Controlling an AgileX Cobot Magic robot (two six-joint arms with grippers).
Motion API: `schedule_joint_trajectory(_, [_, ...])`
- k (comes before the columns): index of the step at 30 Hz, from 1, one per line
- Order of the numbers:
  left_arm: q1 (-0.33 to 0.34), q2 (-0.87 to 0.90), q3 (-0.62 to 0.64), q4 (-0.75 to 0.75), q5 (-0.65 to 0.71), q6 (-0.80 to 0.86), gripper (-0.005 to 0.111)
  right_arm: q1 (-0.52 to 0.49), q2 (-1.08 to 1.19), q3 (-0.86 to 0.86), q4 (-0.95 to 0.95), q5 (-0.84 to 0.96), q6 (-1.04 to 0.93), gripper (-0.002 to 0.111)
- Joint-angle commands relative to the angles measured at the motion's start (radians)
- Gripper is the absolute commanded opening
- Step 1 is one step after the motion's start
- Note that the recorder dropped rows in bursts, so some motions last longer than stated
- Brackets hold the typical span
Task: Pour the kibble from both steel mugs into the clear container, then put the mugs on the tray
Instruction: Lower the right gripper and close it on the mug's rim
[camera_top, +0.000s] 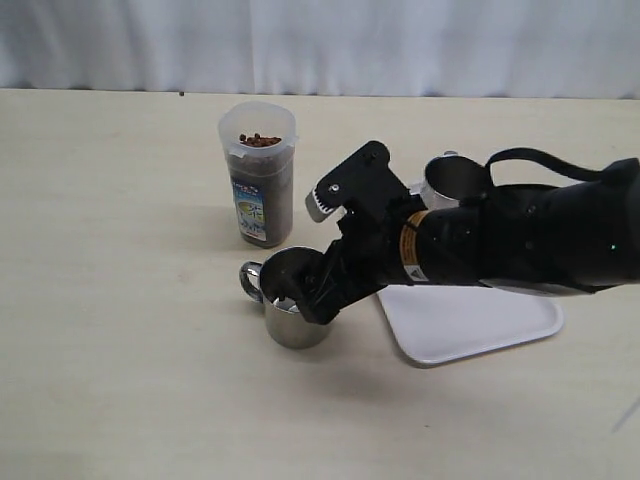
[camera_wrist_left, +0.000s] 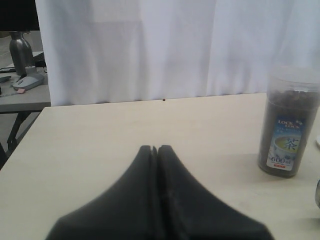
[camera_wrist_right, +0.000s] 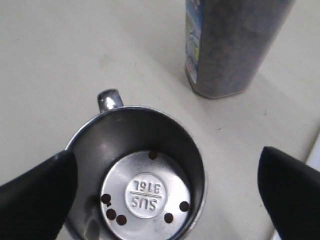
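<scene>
Two short, shiny stainless-steel mugs with loop handles are in view. The nearer mug (camera_top: 295, 330) stands upright on the pale counter (camera_top: 120, 300), just left of the flat white rectangular tray (camera_top: 470, 320), its handle turned to the left. The right gripper (camera_top: 308, 298) hangs right over this mug's mouth with its fingers (camera_wrist_right: 35, 195) spread part of the way, one on either side of the rim, holding nothing; whether a finger touches the steel cannot be told. Inside lie a few dark brown kibble pellets (camera_wrist_right: 111, 214) on the stamped bottom. The farther mug (camera_top: 455, 182) shows behind the right arm, at the tray's far end. Farther left stands the tall translucent plastic container (camera_top: 258, 175) with its blue-and-white label, filled nearly to the top with kibble. The left gripper (camera_wrist_left: 157, 150) is closed tight and empty above bare counter, well apart from the container.
</scene>
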Motion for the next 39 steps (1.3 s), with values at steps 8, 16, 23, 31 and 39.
schedule_joint_trajectory(8, [-0.006, -0.003, 0.003, 0.003, -0.013, -0.007, 0.0, 0.082, 0.033, -0.053, 0.009, 0.188, 0.016, 0.11])
schedule_joint_trajectory(16, [-0.006, -0.003, 0.003, 0.003, -0.013, -0.007, 0.0, 0.082, 0.074, -0.053, 0.009, 0.149, -0.022, 0.11])
schedule_joint_trajectory(23, [-0.006, -0.003, 0.003, 0.003, -0.013, -0.007, 0.0, 0.082, -0.026, -0.075, 0.009, 0.147, -0.026, 0.11])
schedule_joint_trajectory(31, [-0.006, -0.003, 0.003, 0.003, -0.013, -0.007, 0.0, 0.244, -0.127, -0.052, 0.06, 0.449, 0.055, 0.11])
schedule_joint_trajectory(39, [-0.006, -0.003, 0.003, 0.003, -0.013, -0.007, 0.0, 0.29, -0.127, -0.101, 0.336, 0.609, -0.154, 0.11])
